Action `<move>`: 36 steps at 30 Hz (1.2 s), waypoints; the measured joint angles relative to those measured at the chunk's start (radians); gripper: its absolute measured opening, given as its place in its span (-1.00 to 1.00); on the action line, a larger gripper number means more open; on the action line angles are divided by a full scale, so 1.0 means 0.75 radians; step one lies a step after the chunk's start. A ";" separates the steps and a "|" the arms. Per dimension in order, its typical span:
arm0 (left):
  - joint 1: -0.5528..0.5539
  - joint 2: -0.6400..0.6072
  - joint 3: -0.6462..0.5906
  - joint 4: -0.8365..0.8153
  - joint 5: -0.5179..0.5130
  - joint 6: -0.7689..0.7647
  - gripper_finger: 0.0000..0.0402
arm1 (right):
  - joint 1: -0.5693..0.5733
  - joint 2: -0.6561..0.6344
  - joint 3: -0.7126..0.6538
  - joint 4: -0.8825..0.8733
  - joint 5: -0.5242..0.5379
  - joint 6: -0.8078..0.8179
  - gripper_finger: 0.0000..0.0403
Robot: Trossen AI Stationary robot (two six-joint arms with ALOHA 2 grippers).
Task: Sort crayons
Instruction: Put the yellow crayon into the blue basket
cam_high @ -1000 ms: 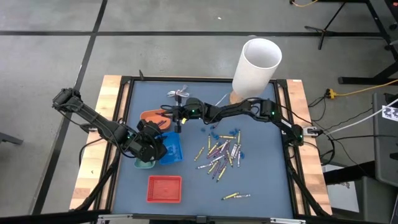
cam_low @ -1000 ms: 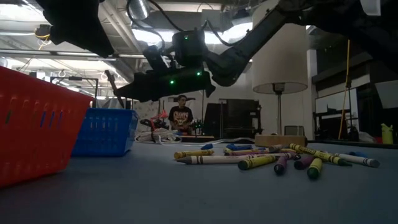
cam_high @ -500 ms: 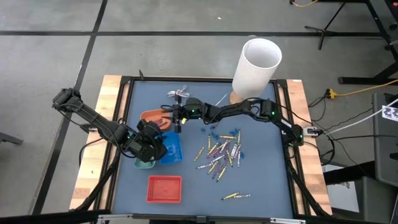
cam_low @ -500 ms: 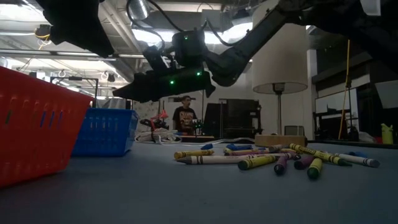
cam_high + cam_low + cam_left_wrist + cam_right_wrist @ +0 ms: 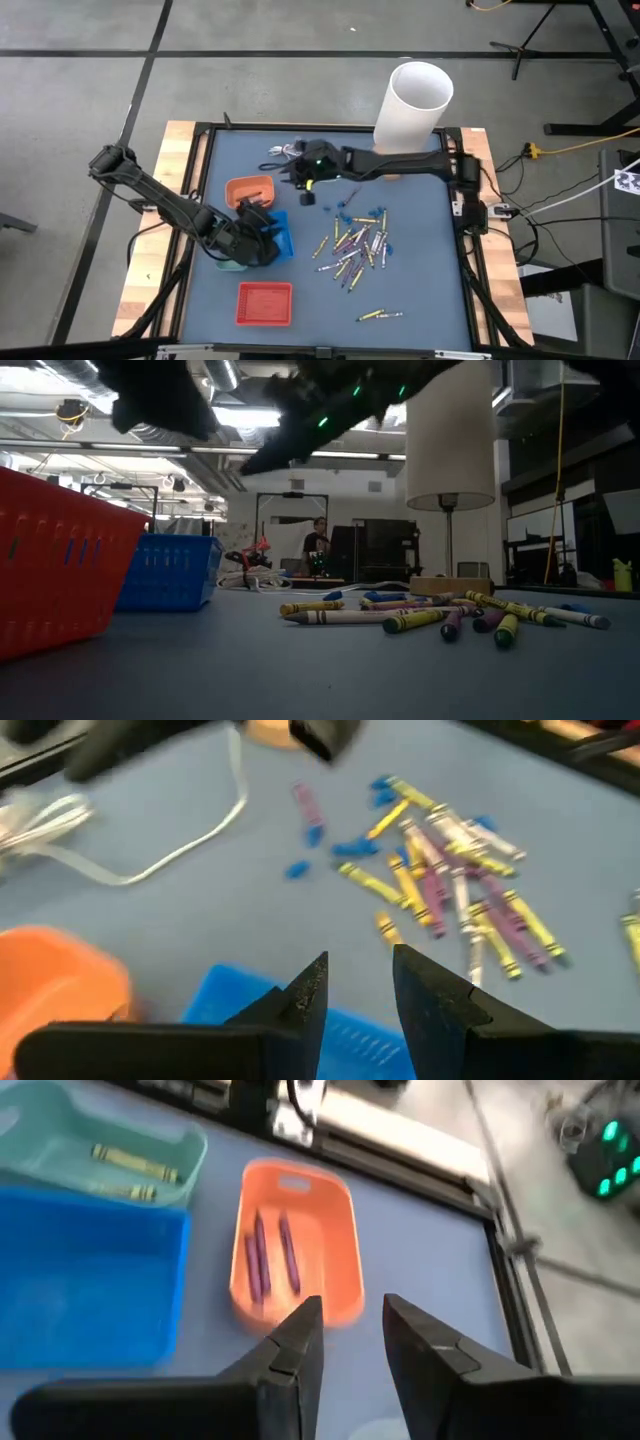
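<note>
Right hand (image 5: 297, 176) open and empty beside orange tray (image 5: 247, 189); left hand (image 5: 262, 251) open, empty, over blue tray (image 5: 282, 228); crayons (image 5: 355, 243) heaped on tabletop (image 5: 420, 280).

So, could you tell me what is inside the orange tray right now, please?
The right wrist view shows three purple crayons lying lengthwise in the orange tray. The right gripper, open and empty, covers only a bit of the tray's near end, so most of it is in view.
</note>
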 joint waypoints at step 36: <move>0.426 0.639 0.502 0.216 0.811 0.450 -0.50 | 0.000 -0.863 -0.506 -1.118 0.060 0.362 -0.48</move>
